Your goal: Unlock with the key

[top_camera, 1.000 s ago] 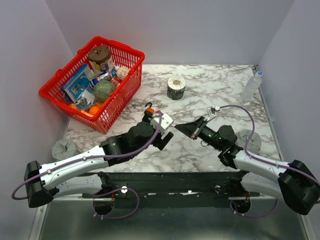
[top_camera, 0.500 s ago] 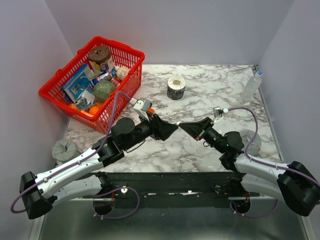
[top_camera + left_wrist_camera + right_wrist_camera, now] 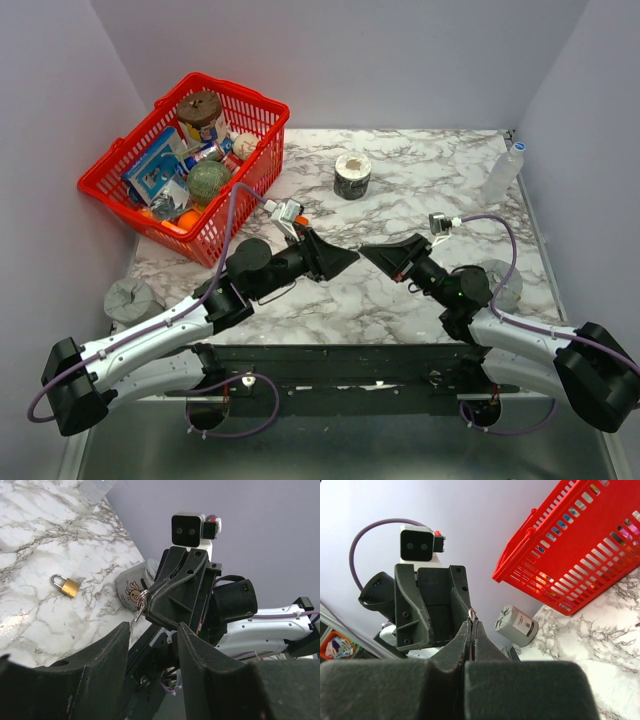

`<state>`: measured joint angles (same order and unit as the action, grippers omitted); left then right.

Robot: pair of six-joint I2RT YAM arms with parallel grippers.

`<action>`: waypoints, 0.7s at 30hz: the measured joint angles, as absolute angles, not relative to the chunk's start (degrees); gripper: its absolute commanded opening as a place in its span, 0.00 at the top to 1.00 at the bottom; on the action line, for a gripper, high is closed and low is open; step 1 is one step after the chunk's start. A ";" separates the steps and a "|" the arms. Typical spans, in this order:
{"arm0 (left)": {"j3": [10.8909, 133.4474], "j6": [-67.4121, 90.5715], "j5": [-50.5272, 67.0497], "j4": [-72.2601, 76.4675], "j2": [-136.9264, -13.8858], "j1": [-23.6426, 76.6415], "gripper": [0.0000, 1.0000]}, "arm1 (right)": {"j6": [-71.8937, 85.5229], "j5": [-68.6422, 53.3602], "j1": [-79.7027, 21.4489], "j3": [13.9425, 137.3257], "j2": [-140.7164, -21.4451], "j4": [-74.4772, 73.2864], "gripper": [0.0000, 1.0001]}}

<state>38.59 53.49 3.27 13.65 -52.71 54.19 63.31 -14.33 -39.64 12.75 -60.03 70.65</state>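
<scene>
My right gripper (image 3: pixel 366 251) is shut, held above the marble table (image 3: pixel 420 165). The key (image 3: pixel 140 604) is pinched at its tips: a small metal ring and a thin silvery blade stick out in the left wrist view, and the ring (image 3: pixel 472 613) peeks above the shut fingertips in the right wrist view. The key's head is hidden between the pads. My left gripper (image 3: pixel 350 261) faces it tip to tip, a short gap away, open with nothing between its fingers (image 3: pixel 112 645). A small brass padlock (image 3: pixel 66 586) lies flat on the marble behind. An orange-and-black padlock (image 3: pixel 299 219) lies beside my left wrist.
A red basket (image 3: pixel 256 176) full of items stands at the back left. A tape roll (image 3: pixel 352 176) stands mid-back and a clear bottle (image 3: pixel 503 174) at the right edge. Grey rolls sit at the left (image 3: pixel 128 297) and right (image 3: pixel 497 279) near edges.
My left gripper has swung off the orange-and-black padlock to point at the right gripper, and its jaws have narrowed. The right gripper drew back slightly to the right, still shut.
</scene>
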 measured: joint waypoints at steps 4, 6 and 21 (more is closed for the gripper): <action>37.76 54.48 3.22 15.38 -52.71 53.69 0.56 | 63.31 -14.70 -39.64 12.73 -60.03 71.13 0.99; 37.45 54.78 3.18 15.84 -52.73 53.54 0.58 | 63.33 -14.79 -39.64 12.73 -60.05 71.31 0.99; 37.04 55.75 2.98 17.85 -53.49 52.45 0.94 | 63.42 -15.99 -39.64 12.73 -61.98 73.82 0.99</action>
